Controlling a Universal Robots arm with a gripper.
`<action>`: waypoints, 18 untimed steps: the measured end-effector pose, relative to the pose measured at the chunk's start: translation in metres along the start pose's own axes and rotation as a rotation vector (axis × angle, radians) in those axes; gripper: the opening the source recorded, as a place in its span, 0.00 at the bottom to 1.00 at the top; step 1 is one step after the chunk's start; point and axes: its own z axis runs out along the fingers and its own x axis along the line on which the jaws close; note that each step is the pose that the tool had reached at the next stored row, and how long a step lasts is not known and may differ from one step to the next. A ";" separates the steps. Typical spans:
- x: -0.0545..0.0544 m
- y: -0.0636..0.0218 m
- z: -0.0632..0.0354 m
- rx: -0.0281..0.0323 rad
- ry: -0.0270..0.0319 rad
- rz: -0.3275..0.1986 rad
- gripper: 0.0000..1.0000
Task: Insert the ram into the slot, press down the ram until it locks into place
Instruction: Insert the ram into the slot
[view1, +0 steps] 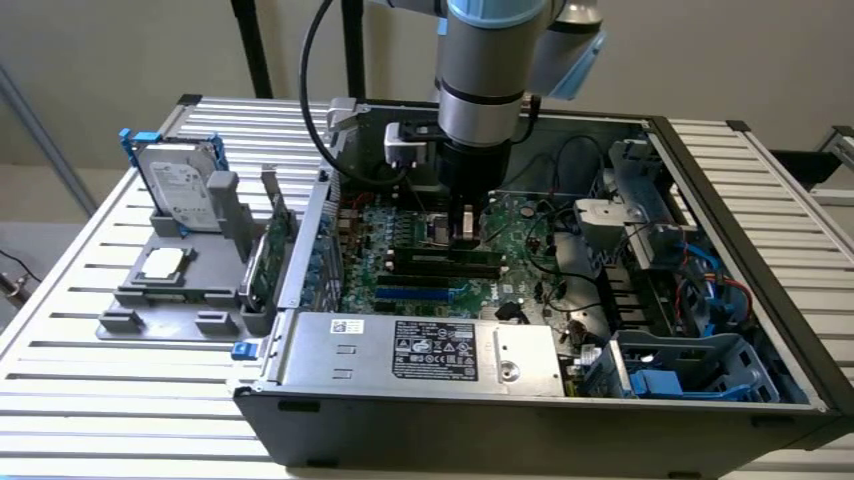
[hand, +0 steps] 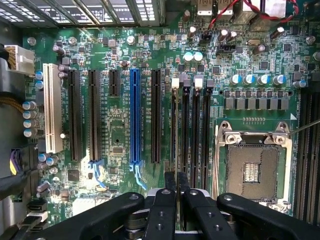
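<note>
My gripper (hand: 177, 179) hangs low over the green motherboard (hand: 115, 130) inside the open computer case (view1: 534, 410), its black fingers (hand: 163, 210) shut together with only a thin seam between them. They line up with the bank of long black memory slots (hand: 197, 130). The ram (hand: 174, 130) looks like a thin strip seen edge-on in the outermost slot, running from a white end clip (hand: 175, 82) to my fingertips; I cannot tell whether it is seated. In the exterior view the gripper (view1: 466, 228) stands just above the same slots (view1: 441, 260).
A blue slot (hand: 134, 117), black expansion slots (hand: 94, 115) and a white slot (hand: 52, 110) lie beside the memory bank, and the silver CPU socket (hand: 252, 170) lies on the other side. A hard drive (view1: 180, 185) and green expansion card (view1: 276, 250) stand outside the case. The power supply (view1: 427, 350) walls the near side.
</note>
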 end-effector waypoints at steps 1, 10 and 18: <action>0.000 0.0000 0.0002 0.0000 0.0001 0.000 0.13; 0.000 0.0003 0.0017 0.0001 0.0001 0.000 0.13; 0.000 0.0004 0.0036 0.0014 0.0002 0.000 0.13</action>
